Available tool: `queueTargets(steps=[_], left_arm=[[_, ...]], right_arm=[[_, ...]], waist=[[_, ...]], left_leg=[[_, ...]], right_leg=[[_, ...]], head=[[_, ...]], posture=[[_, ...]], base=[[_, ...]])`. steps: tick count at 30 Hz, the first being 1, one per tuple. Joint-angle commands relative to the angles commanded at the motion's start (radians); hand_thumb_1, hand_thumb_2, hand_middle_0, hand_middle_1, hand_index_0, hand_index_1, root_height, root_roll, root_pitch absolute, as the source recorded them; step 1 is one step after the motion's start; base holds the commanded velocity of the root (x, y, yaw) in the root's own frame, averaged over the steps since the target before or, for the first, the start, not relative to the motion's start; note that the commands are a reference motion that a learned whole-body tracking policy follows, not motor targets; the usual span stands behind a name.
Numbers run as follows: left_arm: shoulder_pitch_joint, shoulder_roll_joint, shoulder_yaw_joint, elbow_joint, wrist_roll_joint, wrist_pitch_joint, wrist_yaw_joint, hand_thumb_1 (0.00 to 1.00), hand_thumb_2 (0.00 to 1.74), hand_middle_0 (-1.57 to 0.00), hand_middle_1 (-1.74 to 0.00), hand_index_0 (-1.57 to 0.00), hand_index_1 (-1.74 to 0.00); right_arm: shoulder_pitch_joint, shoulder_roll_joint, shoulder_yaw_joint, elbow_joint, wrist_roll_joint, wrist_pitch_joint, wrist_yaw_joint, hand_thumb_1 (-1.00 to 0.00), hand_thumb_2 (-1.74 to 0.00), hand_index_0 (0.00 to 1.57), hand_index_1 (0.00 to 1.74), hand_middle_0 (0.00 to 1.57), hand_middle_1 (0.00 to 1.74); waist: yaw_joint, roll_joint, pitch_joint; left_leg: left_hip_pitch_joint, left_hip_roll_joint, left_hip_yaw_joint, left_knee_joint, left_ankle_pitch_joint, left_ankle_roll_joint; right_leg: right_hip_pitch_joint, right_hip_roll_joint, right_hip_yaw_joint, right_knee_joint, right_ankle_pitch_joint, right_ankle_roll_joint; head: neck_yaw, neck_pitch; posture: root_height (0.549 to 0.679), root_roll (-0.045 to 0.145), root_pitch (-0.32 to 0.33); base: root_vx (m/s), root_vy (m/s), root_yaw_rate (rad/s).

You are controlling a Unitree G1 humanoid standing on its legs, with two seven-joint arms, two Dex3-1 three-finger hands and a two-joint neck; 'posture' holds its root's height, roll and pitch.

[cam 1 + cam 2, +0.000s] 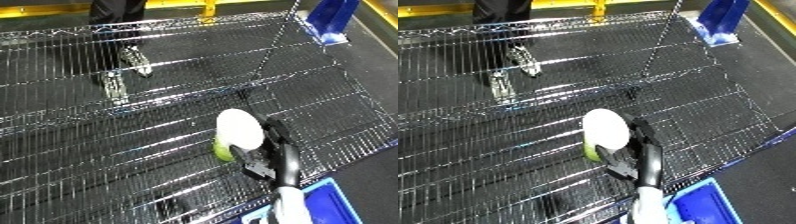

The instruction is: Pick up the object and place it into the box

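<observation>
Blue plastic shows at the bottom right corner of my view: the bin (324,202), sitting low beside the wire shelf (98,150), with only a corner of it visible. Just left of it, my right forearm (289,205) comes up from the lower edge, white and silver, leading to the black right hand (271,150).

The fingers (274,131) of that hand are curled round the object (238,131), a rounded thing with a pale white top and a yellow-green underside. It sits on the left side of the hand, its white face turned up toward me and its green edge peeking out low at the left. The fingers wrap its right flank, and the thumb side lies below it near the wrist. I cannot tell whether the object is touching the wires or is held just above them.

The shelf is shiny chrome wire, sloping away across most of the view. Further up on the left, I see a pair of shoes (124,72) through the mesh. At the far right corner stands a blue post (722,17), with a yellow bar (209,6) running along the back edge.

My left hand does not show in either view.
</observation>
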Motion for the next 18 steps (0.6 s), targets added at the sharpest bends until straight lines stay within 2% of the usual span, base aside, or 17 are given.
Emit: queueTargets(steps=[10, 18], left_arm=[[0.000, -0.004, 0.005, 0.013, -0.002, -0.008, -0.011, 1.00, 1.74, -1.57, -1.74, -1.57, -1.74], [0.004, -0.018, 0.019, 0.037, 0.016, -0.019, -0.020, 1.00, 1.74, -1.57, -1.74, -1.57, -1.74]], right_arm=[[0.037, 0.005, -0.006, -0.020, -0.007, 0.002, 0.004, -0.65, -1.13, 1.02, 1.13, 1.02, 1.13], [0.144, 0.014, -0.052, -0.160, -0.029, -0.016, 0.006, -0.65, -1.13, 1.02, 1.13, 1.02, 1.13]], waist=[[-0.009, -0.019, 0.000], [-0.040, -0.052, 0.000]], left_leg=[[0.039, 0.005, -0.008, -0.037, 0.011, 0.0015], [0.115, 0.018, -0.011, -0.084, 0.019, -0.0025]], right_leg=[[0.040, 0.0059, 0.001, -0.039, 0.011, 0.0025], [0.114, 0.0126, 0.003, -0.097, 0.028, 0.0116]], head=[[0.000, -0.010], [-0.023, -0.031]], posture=[[0.637, 0.058, 0.233], [0.643, 0.054, 0.201]], base=[[-0.059, 0.012, -0.019], [-0.054, 0.014, -0.058]])
